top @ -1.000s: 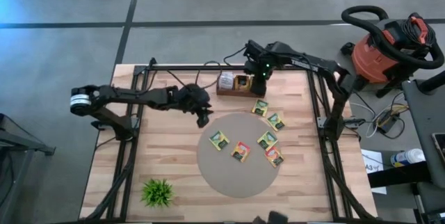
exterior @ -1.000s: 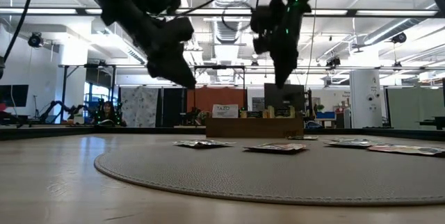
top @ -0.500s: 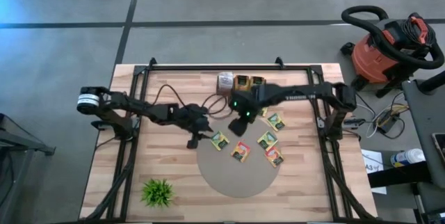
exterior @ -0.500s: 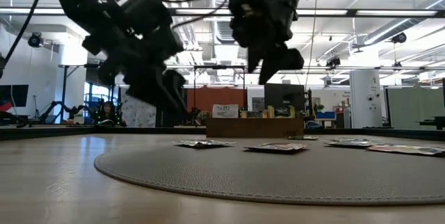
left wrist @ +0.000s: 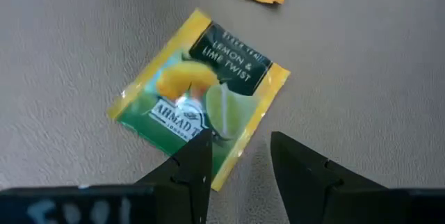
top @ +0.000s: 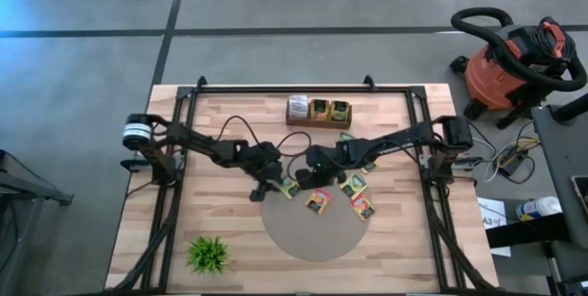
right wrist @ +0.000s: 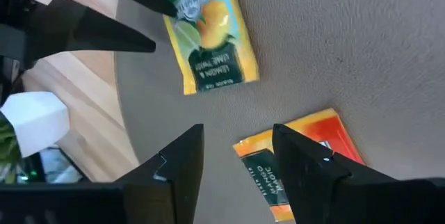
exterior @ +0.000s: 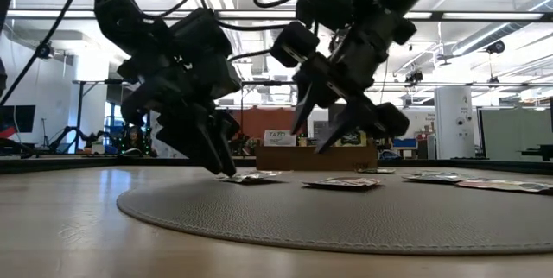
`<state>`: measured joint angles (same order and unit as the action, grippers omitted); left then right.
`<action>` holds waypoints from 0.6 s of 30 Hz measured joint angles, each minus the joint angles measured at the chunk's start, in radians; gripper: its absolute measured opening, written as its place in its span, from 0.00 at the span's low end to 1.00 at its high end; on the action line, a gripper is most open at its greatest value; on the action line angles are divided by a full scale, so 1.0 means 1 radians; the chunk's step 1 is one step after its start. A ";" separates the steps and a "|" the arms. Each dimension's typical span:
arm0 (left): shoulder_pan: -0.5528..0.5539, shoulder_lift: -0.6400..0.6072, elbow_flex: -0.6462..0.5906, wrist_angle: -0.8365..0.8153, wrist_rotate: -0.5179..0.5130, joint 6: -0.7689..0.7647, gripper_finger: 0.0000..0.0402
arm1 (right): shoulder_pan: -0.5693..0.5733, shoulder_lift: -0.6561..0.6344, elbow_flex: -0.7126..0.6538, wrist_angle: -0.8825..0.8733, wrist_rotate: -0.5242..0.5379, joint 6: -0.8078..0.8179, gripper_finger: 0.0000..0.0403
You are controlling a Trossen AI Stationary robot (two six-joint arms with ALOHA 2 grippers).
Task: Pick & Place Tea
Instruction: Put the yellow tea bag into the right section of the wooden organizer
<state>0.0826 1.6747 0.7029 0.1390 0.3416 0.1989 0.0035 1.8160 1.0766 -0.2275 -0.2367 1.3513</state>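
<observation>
My left gripper is low over the lemon-lime sachet at the round mat's rear-left edge, fingers spread, one tip touching it. My right gripper hovers above the orange sachet, fingers apart, holding nothing.

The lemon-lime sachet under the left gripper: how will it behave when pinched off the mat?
The lemon-lime sachet lies flat on the mat, so the open left gripper probably gets only an edge. It looks thin and light, likely to flex. Its glossy wrapper may slide rather than lift.
</observation>
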 joint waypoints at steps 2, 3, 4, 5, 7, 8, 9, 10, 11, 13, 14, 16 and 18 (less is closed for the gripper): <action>0.000 0.012 0.002 0.002 0.003 -0.030 0.35 | 0.005 0.000 -0.021 0.048 0.002 0.022 0.42; 0.000 0.018 0.004 0.007 0.006 -0.044 0.35 | 0.007 0.000 -0.029 0.064 0.003 0.031 0.42; 0.000 0.025 0.005 0.012 0.009 -0.062 0.35 | 0.009 0.000 -0.039 0.079 0.005 0.038 0.41; 0.000 0.034 0.009 0.013 0.009 -0.078 0.35 | 0.010 0.000 -0.049 0.094 0.010 0.041 0.41; 0.000 0.050 0.018 0.020 0.014 -0.119 0.35 | 0.011 0.000 -0.065 0.100 0.035 0.044 0.41; 0.000 0.060 0.021 0.026 0.015 -0.142 0.35 | 0.011 0.000 -0.072 0.101 0.047 0.045 0.41; 0.000 0.068 0.023 0.032 0.016 -0.168 0.35 | 0.010 0.000 -0.077 0.106 0.058 0.045 0.41; 0.000 0.078 0.027 0.042 0.016 -0.197 0.35 | 0.008 0.006 -0.080 0.108 0.064 0.045 0.41; 0.000 0.087 0.031 0.051 0.016 -0.220 0.35 | 0.007 0.015 -0.080 0.108 0.067 0.044 0.41; 0.000 0.111 0.044 0.067 0.015 -0.264 0.35 | 0.007 0.037 -0.078 0.106 0.068 0.040 0.41; 0.000 0.118 0.050 0.073 0.013 -0.289 0.35 | 0.007 0.050 -0.072 0.103 0.067 0.040 0.41; -0.001 0.132 0.064 0.072 0.000 -0.322 0.35 | 0.007 0.071 -0.057 0.111 0.053 0.040 0.41; -0.001 0.138 0.074 0.074 -0.020 -0.341 0.35 | 0.007 0.087 -0.046 0.109 0.042 0.039 0.41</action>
<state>0.0814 1.8124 0.7767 0.2129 0.3218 -0.1423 0.0105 1.9033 1.0303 -0.1186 -0.1942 1.3907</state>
